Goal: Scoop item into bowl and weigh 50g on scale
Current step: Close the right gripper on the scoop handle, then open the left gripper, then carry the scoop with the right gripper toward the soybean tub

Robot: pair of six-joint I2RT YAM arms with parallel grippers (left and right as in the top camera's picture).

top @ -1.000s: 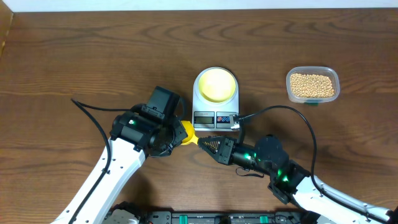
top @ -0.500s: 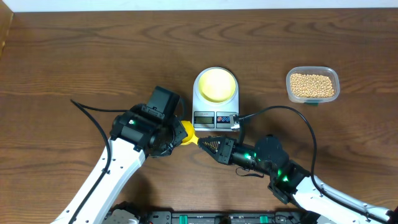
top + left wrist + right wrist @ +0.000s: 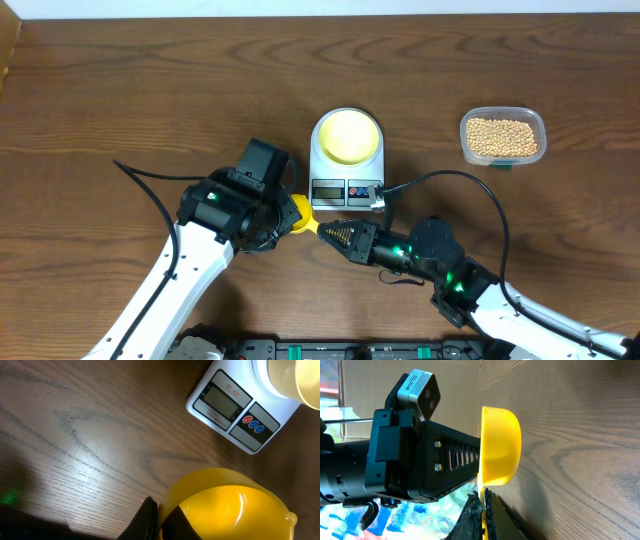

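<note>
The wooden table (image 3: 120, 80) runs past the left and right edges of the overhead view. A pale strip marks its far edge, and the far left quarter is wide bare wood. The two arms come in from the near edge and meet just near of the centre.

The scale (image 3: 328, 188) sits mid-table with its display and buttons facing near. The bowl (image 3: 347, 135) stands on its platform, covering most of it. A bare strip of wood separates the scale from the clear tub (image 3: 463, 136) to the far right, which holds the beans (image 3: 503, 138) in a level layer.

The left gripper (image 3: 288, 213) lies just near-left of the scale's front corner, its fingers (image 3: 147, 519) closed on the rim of a yellow scoop (image 3: 299, 214). The right gripper (image 3: 328, 230) points left at it, its fingers (image 3: 476, 510) drawn almost together on a thin yellow sliver, the scoop's handle. The scoop is close to the scale's front edge and does not touch it.
</note>
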